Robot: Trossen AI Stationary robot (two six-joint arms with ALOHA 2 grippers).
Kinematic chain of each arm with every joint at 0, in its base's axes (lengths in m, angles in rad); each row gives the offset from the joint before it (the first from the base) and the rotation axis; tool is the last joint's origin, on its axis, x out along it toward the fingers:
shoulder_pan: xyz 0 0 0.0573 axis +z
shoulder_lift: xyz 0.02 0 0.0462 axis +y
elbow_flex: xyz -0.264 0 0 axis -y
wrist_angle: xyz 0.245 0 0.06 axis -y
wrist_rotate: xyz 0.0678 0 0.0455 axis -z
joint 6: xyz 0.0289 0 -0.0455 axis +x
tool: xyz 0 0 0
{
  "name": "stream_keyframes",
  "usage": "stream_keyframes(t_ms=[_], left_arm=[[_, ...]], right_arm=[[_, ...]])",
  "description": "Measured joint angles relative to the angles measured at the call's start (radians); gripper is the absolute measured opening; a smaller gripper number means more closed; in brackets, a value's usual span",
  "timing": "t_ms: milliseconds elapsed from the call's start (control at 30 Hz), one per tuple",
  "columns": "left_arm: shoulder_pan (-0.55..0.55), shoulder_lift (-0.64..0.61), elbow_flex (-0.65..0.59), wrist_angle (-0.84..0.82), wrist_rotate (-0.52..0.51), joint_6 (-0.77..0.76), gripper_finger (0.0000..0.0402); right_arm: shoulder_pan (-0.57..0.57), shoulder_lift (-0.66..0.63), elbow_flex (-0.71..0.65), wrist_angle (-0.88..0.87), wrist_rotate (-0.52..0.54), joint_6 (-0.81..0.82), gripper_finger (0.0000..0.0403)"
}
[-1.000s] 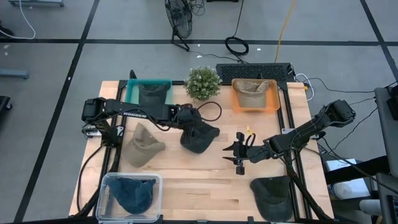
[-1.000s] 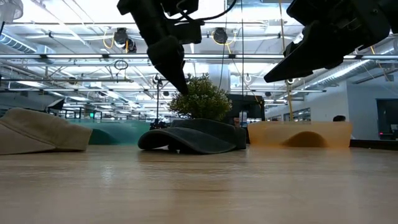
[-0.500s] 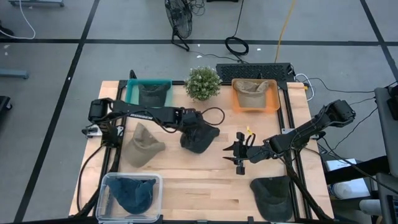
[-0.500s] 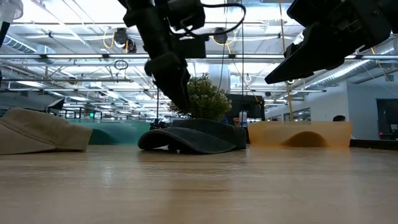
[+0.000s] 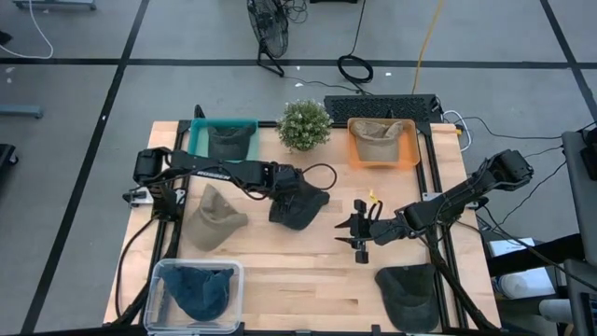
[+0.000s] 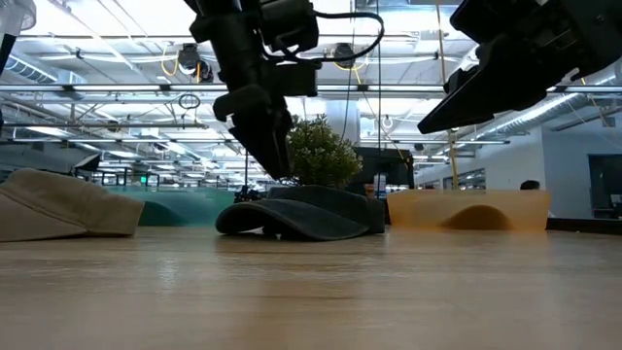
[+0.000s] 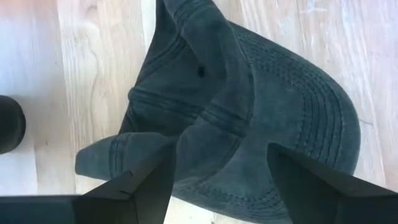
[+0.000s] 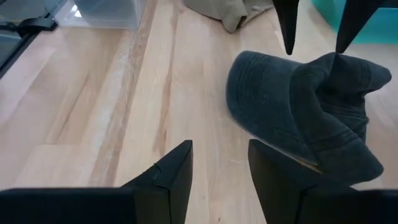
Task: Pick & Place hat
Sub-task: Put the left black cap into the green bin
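Note:
A dark grey hat (image 5: 305,207) lies on the wooden table at mid-table, crown up, its brim (image 8: 261,93) flat on the wood. My left gripper (image 7: 221,152) stands open over the hat's crown (image 7: 205,93), pointing steeply down. In the low view its fingertips (image 6: 279,167) hang just above the hat (image 6: 301,214), with a small gap. My right gripper (image 5: 349,232) waits open to the hat's right, above the table, with nothing between its fingers (image 8: 177,165).
A tan hat (image 5: 215,219) lies left of the dark one. A teal bin (image 5: 198,140) and an orange bin (image 5: 356,154) at the far edge each hold a hat, with a plant (image 5: 304,123) between them. A clear bin (image 5: 159,280) is near left; another dark hat (image 5: 410,291) near right.
My left gripper has sunk toward the dark hat's crown and rolled a little about its own axis. The hat has stayed where it was, and my right arm has kept still.

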State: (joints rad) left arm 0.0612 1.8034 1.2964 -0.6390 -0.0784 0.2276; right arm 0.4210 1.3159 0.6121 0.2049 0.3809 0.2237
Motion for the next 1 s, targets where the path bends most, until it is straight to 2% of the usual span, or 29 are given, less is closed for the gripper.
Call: stream_keyframes(t_ms=[200,467,833,1000], left_arm=[[-0.002,0.0,0.0,-0.011,0.0,0.0,0.0271],[-0.032,0.002,0.0,0.139,-0.032,0.096,0.0271],[0.01,0.099,0.0,0.144,-0.017,0.025,0.0271],[0.017,0.103,0.002,0.132,-0.001,0.025,0.027]], right_arm=[[0.0,0.0,0.0,-0.001,-0.02,0.0,0.0144],[0.0,0.0,0.0,0.0,-0.02,0.0,0.0144],[0.0,0.0,-0.003,0.007,-0.046,0.018,0.0144],[0.0,0.0,-0.026,0.007,-0.045,0.019,0.0144]])
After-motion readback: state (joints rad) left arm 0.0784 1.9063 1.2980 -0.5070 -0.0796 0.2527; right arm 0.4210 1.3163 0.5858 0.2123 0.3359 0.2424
